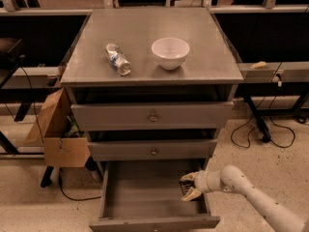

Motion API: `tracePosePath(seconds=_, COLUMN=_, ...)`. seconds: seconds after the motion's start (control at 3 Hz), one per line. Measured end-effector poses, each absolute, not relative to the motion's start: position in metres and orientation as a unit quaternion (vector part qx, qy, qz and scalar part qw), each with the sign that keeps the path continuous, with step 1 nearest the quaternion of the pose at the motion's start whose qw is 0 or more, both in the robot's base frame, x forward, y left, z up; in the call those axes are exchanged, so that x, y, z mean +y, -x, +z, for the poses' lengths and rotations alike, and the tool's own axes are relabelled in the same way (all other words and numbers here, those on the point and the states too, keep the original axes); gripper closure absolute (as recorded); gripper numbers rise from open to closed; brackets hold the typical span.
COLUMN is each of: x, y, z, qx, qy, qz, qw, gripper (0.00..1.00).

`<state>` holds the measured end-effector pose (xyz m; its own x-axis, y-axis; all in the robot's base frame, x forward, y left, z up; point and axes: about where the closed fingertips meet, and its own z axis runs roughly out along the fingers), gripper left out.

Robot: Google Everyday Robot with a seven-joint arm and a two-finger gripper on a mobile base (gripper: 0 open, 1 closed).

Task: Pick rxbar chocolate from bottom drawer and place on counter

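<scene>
My gripper (189,186) reaches into the open bottom drawer (145,199), low at its right side near the right wall. My jaws are clamped on the rxbar chocolate (185,188), a small dark bar standing on edge between them, one pale finger above it and one below. The two shallower drawers (152,116) above are pushed in. Up on the grey surface (212,57) a white bowl (170,52) sits near the middle, and a silver and blue can lies on its side just to its left, apart from it. A cardboard box (58,139) leans beside the cabinet's left flank.
</scene>
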<state>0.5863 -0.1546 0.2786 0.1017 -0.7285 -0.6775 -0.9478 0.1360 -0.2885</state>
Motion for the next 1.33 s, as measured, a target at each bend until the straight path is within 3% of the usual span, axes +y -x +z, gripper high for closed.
tracePosePath(seconds=1.0, x=-0.333, y=-0.604, z=0.527, qx=0.693, qy=0.597, qz=-0.023, qw=0.403, gripper=1.0)
tracePosePath(seconds=1.33, x=-0.333, y=-0.604, z=0.527, qx=0.693, qy=0.597, qz=-0.022, qw=0.403, gripper=1.0)
